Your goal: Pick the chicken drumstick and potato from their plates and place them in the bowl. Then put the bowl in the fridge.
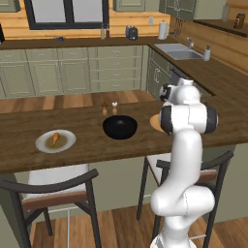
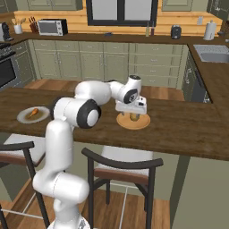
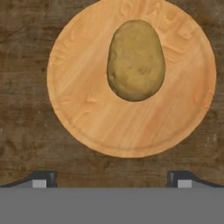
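My gripper (image 2: 132,114) hangs open just above the potato (image 3: 136,60), a tan-yellow oval lying on the tan-orange plate (image 3: 87,109) on the wooden counter. In the hand view its two fingertips (image 3: 43,178) stand wide apart, short of the plate's near rim. The glossy black bowl (image 1: 119,127) stands empty to the left of that plate (image 1: 154,122). Farther left, the chicken drumstick (image 1: 55,138) lies on the pale grey-white plate (image 1: 44,144); both also appear in the right base view, drumstick (image 2: 32,112) on plate (image 2: 23,117). The fridge is out of view.
Two small shakers (image 1: 109,107) stand behind the bowl. Two dark-framed chairs (image 1: 53,189) (image 2: 120,167) are tucked under the counter's near edge. A sink (image 1: 177,51) is set in the back right counter, and a microwave (image 2: 52,27) sits at the far left.
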Controlling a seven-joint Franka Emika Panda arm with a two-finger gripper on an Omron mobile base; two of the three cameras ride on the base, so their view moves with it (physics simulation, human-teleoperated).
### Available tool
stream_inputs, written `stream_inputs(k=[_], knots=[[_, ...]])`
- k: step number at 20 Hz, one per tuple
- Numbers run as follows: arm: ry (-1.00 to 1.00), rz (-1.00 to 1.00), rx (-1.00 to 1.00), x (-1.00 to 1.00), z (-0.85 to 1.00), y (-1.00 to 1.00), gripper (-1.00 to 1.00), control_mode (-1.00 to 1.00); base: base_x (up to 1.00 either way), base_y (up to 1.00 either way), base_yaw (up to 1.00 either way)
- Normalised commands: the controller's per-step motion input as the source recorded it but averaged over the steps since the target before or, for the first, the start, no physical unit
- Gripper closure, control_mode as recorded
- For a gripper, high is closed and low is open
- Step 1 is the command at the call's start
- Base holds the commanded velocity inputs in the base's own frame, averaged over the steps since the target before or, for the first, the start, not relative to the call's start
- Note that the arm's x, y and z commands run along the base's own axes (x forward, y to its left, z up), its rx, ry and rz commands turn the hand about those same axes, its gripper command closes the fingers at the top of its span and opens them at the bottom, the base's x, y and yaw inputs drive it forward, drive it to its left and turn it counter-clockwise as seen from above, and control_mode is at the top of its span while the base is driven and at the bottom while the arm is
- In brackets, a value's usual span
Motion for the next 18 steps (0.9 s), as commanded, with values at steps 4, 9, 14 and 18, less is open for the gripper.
stream_inputs(k=[4,9,14,18], knots=[[0.0,0.0,0.0,0.32,-0.17,0.0,-1.0,-1.0,0.0,0.0,0.0],[0.0,0.03,0.0,0.15,-0.26,0.0,-1.0,-1.0,0.0,0.0,0.0],[0.0,0.06,0.02,0.0,-0.17,-0.06,-1.0,-1.0,0.0,0.0,0.0],[0.0,0.05,0.0,0.0,-0.16,0.0,-1.0,-1.0,0.0,0.0,0.0]])
